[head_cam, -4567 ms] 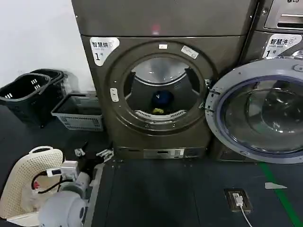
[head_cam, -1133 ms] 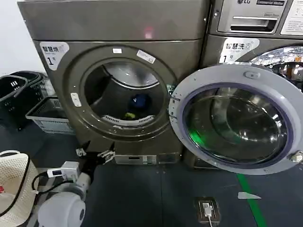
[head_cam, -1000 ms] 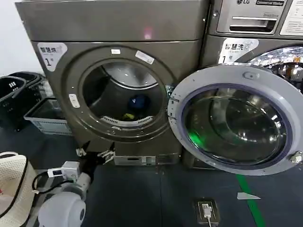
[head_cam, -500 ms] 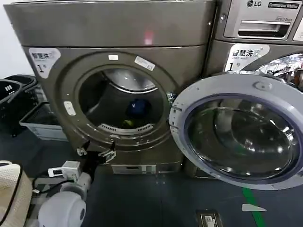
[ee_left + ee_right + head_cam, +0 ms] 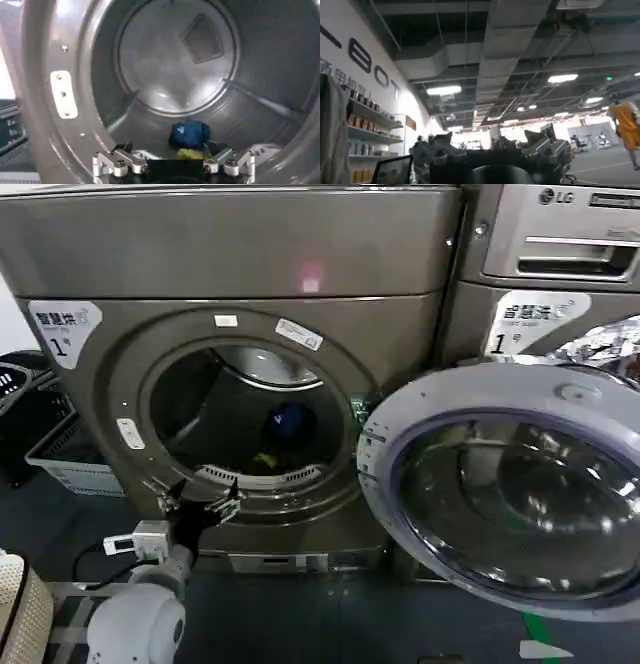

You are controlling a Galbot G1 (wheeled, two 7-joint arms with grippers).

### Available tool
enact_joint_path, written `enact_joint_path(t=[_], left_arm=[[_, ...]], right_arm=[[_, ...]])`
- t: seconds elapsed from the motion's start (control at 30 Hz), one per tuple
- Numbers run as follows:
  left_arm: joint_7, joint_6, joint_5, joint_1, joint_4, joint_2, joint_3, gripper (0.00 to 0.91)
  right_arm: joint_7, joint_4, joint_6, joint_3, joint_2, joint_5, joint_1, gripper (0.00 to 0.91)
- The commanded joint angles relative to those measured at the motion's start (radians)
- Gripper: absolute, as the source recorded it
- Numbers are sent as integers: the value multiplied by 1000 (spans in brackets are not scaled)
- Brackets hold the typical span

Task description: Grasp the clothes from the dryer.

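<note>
The bronze-grey dryer (image 5: 230, 264) stands in front of me with its round porthole uncovered. Deep in the drum lie the clothes: a dark blue garment (image 5: 288, 422) and, just in front of it, a small yellow-green piece (image 5: 265, 459). My left gripper (image 5: 196, 499) hangs open at the porthole's lower left rim, outside the drum. In the left wrist view the blue garment (image 5: 189, 134) and the yellow-green piece (image 5: 192, 153) lie on the drum floor beyond my open left gripper (image 5: 169, 148). My right gripper (image 5: 489, 142) points up toward a ceiling, open with nothing in it.
The dryer's round glass door (image 5: 505, 489) stands swung out to the right, in front of the neighbouring LG machine (image 5: 560, 244). A grey crate (image 5: 62, 462) and a black basket (image 5: 12, 379) sit on the floor at the left. A white basket (image 5: 18, 619) is beside my body.
The dryer has come nearer and larger in the head view. My left gripper has stayed at about the same height, still open.
</note>
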Motion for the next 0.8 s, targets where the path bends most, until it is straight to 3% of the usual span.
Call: enact_joint_path(t=[0.03,0.63,0.8], left_arm=[[5,49,8,2,5,0,2,907],[15,49,29,-3,15,0,7,907],[40,49,70,-66,73,-9,19,907]], right_arm=[[-1,4,0,-3,2,0,1,907],[-2,-8,8,-9,7,-9,1,907],[-6,-6,15,-11,11,-19,-1,907]])
